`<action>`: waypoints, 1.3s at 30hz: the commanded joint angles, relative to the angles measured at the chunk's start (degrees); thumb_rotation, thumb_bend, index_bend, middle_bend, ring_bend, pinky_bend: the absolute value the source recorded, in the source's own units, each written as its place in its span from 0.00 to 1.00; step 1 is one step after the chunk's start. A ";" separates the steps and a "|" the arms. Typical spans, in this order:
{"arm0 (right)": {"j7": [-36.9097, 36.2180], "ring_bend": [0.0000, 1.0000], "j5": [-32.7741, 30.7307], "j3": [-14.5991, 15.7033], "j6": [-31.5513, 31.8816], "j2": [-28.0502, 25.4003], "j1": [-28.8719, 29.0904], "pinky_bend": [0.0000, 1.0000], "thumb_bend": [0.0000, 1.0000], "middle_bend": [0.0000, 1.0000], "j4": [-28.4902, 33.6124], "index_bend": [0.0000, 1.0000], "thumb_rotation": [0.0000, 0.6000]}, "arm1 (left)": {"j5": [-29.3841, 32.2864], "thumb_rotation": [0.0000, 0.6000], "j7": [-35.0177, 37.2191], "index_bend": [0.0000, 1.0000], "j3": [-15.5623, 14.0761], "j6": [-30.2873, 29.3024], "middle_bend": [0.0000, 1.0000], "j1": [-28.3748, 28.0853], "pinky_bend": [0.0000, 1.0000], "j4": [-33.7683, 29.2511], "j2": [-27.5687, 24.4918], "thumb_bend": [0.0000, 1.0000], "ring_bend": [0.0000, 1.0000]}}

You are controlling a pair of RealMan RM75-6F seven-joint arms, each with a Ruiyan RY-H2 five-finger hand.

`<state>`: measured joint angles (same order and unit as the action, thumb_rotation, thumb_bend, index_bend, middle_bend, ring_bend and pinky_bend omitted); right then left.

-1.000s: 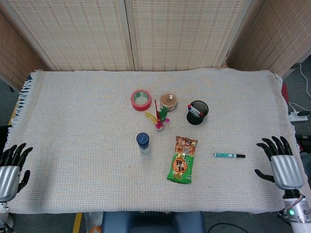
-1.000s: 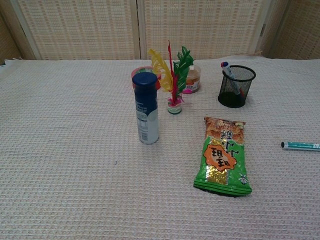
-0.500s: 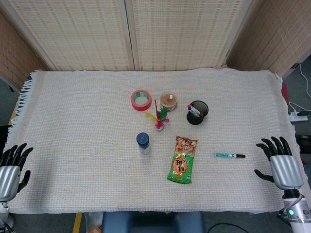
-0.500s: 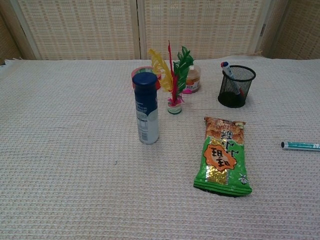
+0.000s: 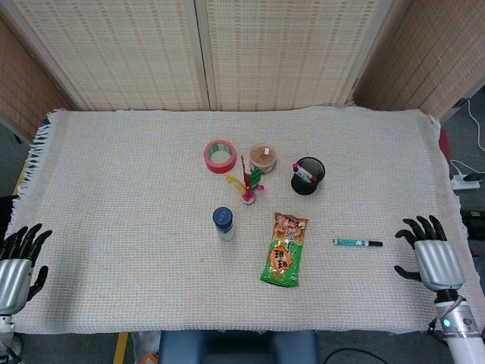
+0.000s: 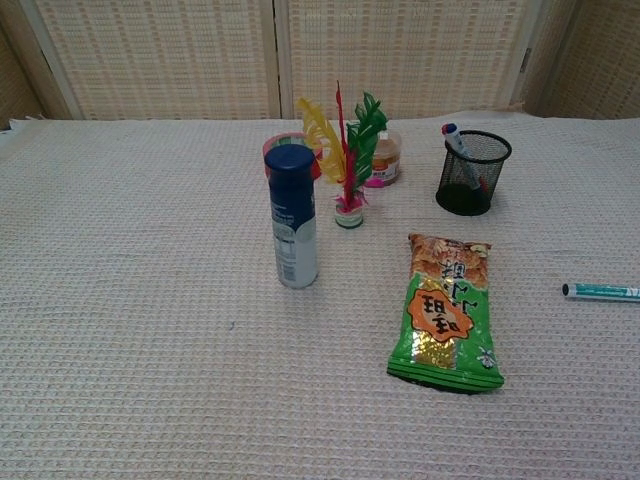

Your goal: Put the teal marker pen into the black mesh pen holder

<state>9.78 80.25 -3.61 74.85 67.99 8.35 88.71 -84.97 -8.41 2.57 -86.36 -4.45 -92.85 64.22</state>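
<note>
The teal marker pen [image 5: 357, 243] lies flat on the cloth, right of centre, its black cap pointing right; the chest view shows its left end [image 6: 602, 292] at the right edge. The black mesh pen holder [image 5: 308, 175] [image 6: 473, 172] stands upright farther back, with a pen leaning inside it. My right hand [image 5: 426, 256] hovers at the table's right edge, fingers spread and empty, a short way right of the marker. My left hand [image 5: 17, 262] sits at the front left corner, fingers apart, holding nothing. Neither hand shows in the chest view.
A green snack bag [image 5: 284, 249] lies left of the marker. A blue-capped bottle [image 5: 223, 223] stands near centre. Behind are a feathered shuttlecock [image 5: 249, 186], a red tape roll [image 5: 220, 155] and a small round jar [image 5: 263, 158]. A woven cloth [image 5: 114, 189] covers the table.
My right hand has moved slightly lower. My left hand has barely moved. The marker and other objects lie as before.
</note>
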 commanded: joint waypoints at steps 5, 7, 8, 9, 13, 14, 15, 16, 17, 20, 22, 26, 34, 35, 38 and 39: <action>-0.49 0.10 -3.21 -0.68 -10.95 2.63 6.05 0.01 0.00 0.15 -6.45 0.35 1.00 | -0.09 1.00 0.17 0.15 0.02 -0.15 0.05 0.09 0.10 -0.12 -0.12 0.42 0.00; -0.16 0.10 -3.70 -1.10 -13.14 2.81 7.65 0.01 0.00 0.15 -7.29 0.34 1.00 | -0.15 1.00 -0.04 0.16 -0.04 -0.09 0.05 0.07 0.10 -0.16 -0.08 0.42 0.00; 0.11 0.10 -3.91 -1.28 -14.02 2.95 8.35 0.01 0.00 0.15 -7.61 0.34 1.00 | -0.18 1.00 -0.09 0.16 -0.05 -0.12 0.05 0.08 0.10 -0.19 -0.07 0.42 0.00; 0.46 0.10 -4.18 -1.43 -15.31 3.07 9.27 0.01 0.00 0.15 -7.83 0.34 1.00 | -0.22 1.00 -0.10 0.16 -0.04 -0.16 0.05 0.09 0.10 -0.22 -0.07 0.42 0.00; 2.27 0.10 -4.42 -1.76 -18.21 3.66 11.97 0.00 0.00 0.15 -7.84 0.38 1.00 | -0.01 1.00 0.01 0.16 0.05 -0.20 0.05 0.15 0.10 -0.17 -0.09 0.42 0.00; 2.95 0.10 -4.56 -1.82 -18.69 3.93 12.51 0.00 0.00 0.15 -7.86 0.40 1.00 | 0.05 1.00 0.02 0.16 0.07 -0.15 0.05 0.14 0.10 -0.16 -0.10 0.42 0.00; 3.95 0.11 -4.72 -1.89 -19.20 4.43 13.20 0.00 0.01 0.15 -8.02 0.41 1.00 | 0.10 1.00 0.05 0.16 0.08 -0.11 0.05 0.13 0.10 -0.13 -0.12 0.42 0.00; 4.61 0.11 -4.86 -1.92 -19.53 4.91 13.66 0.01 0.01 0.15 -8.25 0.43 1.00 | 0.09 1.00 0.06 0.16 0.08 -0.09 0.05 0.12 0.10 -0.12 -0.11 0.42 0.00; 5.26 0.12 -5.08 -1.89 -19.97 5.38 14.10 0.01 0.02 0.15 -8.50 0.44 1.00 | 0.08 1.00 0.07 0.16 0.07 -0.09 0.05 0.13 0.10 -0.10 -0.11 0.42 0.00; 6.96 0.13 -5.91 -1.56 -21.59 6.64 15.31 0.01 0.03 0.15 -9.12 0.46 1.00 | 0.05 1.00 0.13 0.16 0.10 -0.21 0.05 0.17 0.10 -0.07 -0.11 0.42 0.00; 8.01 0.14 -6.61 -1.33 -22.40 7.37 15.91 0.01 0.03 0.15 -9.76 0.46 1.00 | 0.05 1.00 0.28 0.16 0.12 -0.29 0.05 0.22 0.10 -0.10 -0.16 0.42 0.00; 9.88 0.14 -8.41 -1.16 -23.77 8.64 16.90 0.01 0.04 0.15 -11.50 0.43 1.00 | 0.13 1.00 0.49 0.16 0.09 -0.08 0.05 0.18 0.10 -0.02 -0.20 0.42 0.00; 8.68 0.14 -8.96 -2.01 -22.79 10.31 18.10 0.01 0.11 0.15 -11.90 0.42 1.00 | 0.64 1.00 0.72 0.17 0.20 0.47 0.05 0.03 0.10 0.29 -0.12 0.42 0.00; 8.86 0.14 -9.02 -1.90 -22.84 10.51 18.20 0.01 0.12 0.15 -12.10 0.43 1.00 | 0.69 1.00 0.74 0.17 0.19 0.51 0.05 0.03 0.10 0.31 -0.11 0.42 0.00; 9.49 0.14 -9.78 -1.58 -23.18 11.18 18.44 0.01 0.13 0.15 -12.42 0.46 1.00 | 0.72 1.00 0.76 0.17 0.17 0.71 0.05 -0.05 0.10 0.38 -0.08 0.42 0.00; 9.91 0.14 -10.01 -1.38 -23.27 11.33 18.51 0.01 0.13 0.15 -12.46 0.46 1.00 | 0.74 1.00 0.81 0.17 0.15 0.78 0.05 -0.06 0.10 0.39 -0.09 0.42 0.00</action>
<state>19.38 70.48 -5.18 51.71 79.13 26.75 76.33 -84.24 -7.61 2.73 -85.59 -4.51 -92.46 64.14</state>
